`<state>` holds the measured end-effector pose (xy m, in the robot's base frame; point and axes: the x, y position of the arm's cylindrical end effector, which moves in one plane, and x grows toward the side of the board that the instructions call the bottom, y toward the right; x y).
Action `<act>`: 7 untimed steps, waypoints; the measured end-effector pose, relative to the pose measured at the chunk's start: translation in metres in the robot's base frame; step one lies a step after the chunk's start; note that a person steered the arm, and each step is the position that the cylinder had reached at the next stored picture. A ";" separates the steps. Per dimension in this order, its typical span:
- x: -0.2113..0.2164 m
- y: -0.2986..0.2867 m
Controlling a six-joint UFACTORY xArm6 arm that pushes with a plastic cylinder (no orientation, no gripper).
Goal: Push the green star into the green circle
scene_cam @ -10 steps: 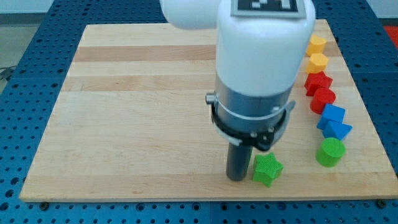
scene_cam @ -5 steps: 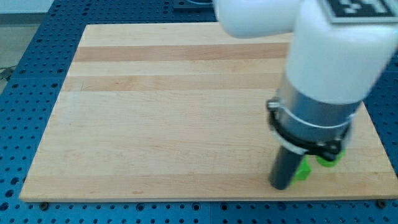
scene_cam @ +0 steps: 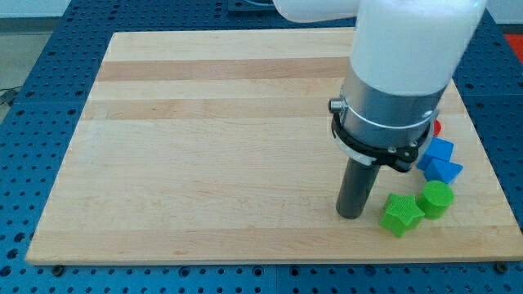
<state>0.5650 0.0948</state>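
On the wooden board point(scene_cam: 204, 147), my tip point(scene_cam: 350, 216) rests near the board's near edge, toward the right, at the lower end of the dark rod that hangs from the big white and grey arm body point(scene_cam: 400, 73). There is no pincer on this arm, only the plain rod, so nothing can be said to be open, closed or gripping. The green star point(scene_cam: 401, 215) lies just to the right of my tip, with a narrow strip of bare wood showing between them, so the two are close but apart. The green circle point(scene_cam: 435, 198), a short round block, sits just right of the star and slightly farther from the near edge; the star's right point meets the circle's left side, and the two look to be touching, though the seam is too fine to be sure of. Farther back on the right, two blue blocks point(scene_cam: 440, 160) sit one against the other, angular in shape, partly covered by the arm's grey collar. Beyond them a small bit of a red block point(scene_cam: 436, 126) shows past the arm, its shape hidden. The arm body covers whatever else lies along the board's far right edge. The board rests on a blue perforated table point(scene_cam: 33, 90) that shows all round it.
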 end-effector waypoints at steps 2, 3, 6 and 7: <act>0.002 0.017; 0.003 0.023; 0.007 0.036; 0.012 0.038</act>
<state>0.5766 0.1327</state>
